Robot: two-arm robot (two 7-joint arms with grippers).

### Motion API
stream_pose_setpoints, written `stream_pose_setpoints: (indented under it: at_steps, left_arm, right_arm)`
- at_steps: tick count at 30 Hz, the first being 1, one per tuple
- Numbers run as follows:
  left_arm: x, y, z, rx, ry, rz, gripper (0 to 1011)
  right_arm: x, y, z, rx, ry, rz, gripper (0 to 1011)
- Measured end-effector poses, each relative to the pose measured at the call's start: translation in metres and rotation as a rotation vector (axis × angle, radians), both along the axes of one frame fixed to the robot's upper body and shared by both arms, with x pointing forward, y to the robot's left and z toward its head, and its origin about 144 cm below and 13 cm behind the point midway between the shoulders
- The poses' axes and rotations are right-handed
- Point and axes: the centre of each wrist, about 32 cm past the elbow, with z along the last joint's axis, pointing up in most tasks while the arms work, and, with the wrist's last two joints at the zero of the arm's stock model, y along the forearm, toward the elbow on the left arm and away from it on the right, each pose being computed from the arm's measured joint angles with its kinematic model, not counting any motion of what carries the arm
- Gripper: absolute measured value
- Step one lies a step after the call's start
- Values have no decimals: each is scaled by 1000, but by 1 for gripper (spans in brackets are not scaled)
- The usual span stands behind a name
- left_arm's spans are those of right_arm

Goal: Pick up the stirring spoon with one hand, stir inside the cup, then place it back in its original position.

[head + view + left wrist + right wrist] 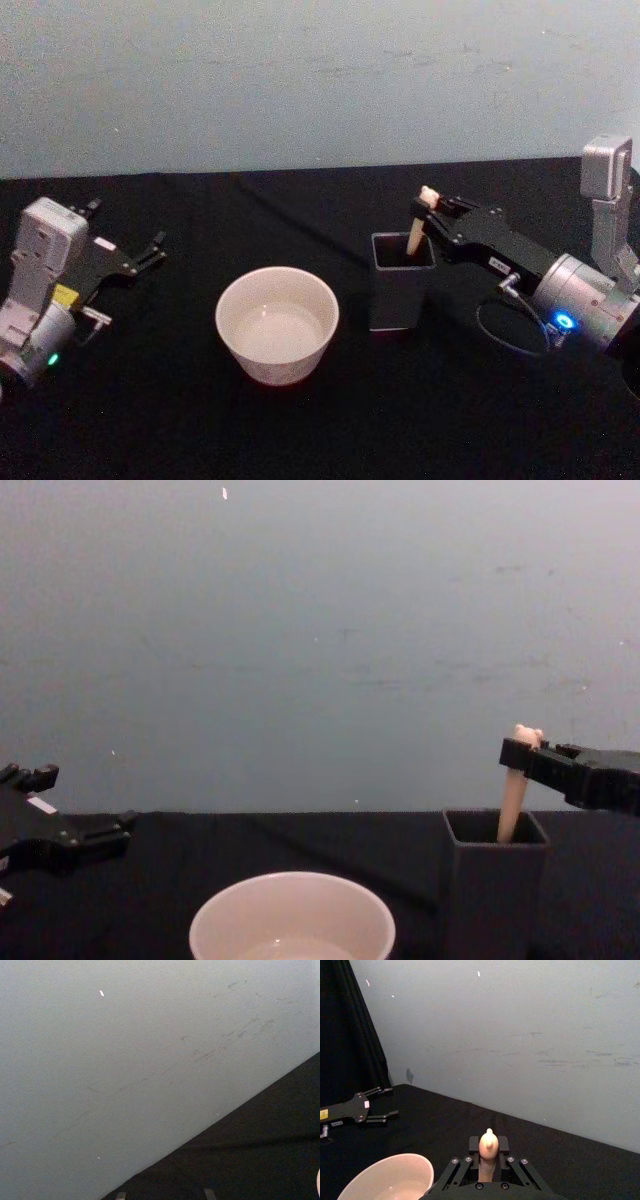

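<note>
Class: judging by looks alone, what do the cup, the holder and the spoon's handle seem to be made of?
Cup: smooth cream, thin rim; ceramic or plastic. Holder: matte dark grey, flat square walls; probably plastic. Stirring spoon handle: pale beige, dull; wood or plastic, unclear which.

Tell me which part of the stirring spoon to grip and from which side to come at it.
Grip the stirring spoon on the beige handle just under the bear head, coming from the robot's right. The spoon stands nearly upright in the dark holder, so only that upper handle is free; the bowl is hidden inside. The right pincer is already at that spot, its fingers on either side of the handle.
</note>
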Motion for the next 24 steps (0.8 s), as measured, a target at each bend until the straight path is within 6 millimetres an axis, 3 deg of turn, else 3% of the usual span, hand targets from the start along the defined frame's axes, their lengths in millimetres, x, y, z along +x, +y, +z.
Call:
stream_pose_setpoints:
  at_steps: [24]
  left_arm:
    - [0,0,0,0,0,0,1001]
  right_arm:
    - [1,1,0,-2,3,-6,213]
